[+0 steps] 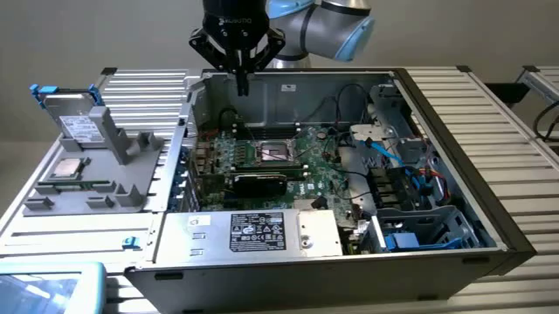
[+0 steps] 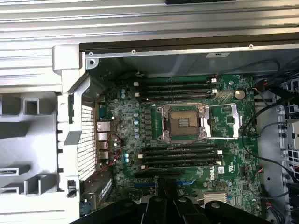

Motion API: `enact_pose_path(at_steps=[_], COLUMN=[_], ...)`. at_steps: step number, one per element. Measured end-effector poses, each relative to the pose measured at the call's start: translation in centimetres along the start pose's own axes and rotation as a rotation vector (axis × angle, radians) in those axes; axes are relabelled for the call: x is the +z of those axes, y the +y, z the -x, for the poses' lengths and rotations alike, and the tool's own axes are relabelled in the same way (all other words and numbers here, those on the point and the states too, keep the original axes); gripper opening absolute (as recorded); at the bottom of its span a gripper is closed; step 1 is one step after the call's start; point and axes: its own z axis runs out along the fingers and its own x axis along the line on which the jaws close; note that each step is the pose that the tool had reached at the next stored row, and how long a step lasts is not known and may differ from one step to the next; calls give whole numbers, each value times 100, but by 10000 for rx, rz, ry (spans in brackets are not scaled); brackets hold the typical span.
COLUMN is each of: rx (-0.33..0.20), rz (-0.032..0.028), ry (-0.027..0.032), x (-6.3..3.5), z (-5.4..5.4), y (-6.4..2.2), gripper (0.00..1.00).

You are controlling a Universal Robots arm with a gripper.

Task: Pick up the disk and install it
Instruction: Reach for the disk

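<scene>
The disk (image 1: 75, 120), a silver drive with a white label and a blue frame, stands tilted against a grey holder (image 1: 118, 140) at the exterior view's left, outside the computer case. My gripper (image 1: 242, 84) hangs above the case's back wall, well to the right of the disk, with its black fingers pressed together and nothing between them. In the wrist view the gripper (image 2: 166, 198) is a dark shape over the motherboard (image 2: 187, 154), looking down into the case.
The open case (image 1: 454, 196) holds a motherboard with an open CPU socket (image 1: 277, 152), cables and a drive cage (image 1: 423, 229) at front right. A silver box with a black label (image 1: 258, 232) lies along the front. A small CPU chip (image 1: 67, 169) sits on the grey fixture.
</scene>
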Motion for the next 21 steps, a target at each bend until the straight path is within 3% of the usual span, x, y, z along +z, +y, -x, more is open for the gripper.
enact_pose_path(at_steps=[14, 21], rx=[1, 1], rz=[0, 0], ry=[0, 0], x=[0, -4], z=[-9, -153], y=[0, -11], gripper=[11, 11])
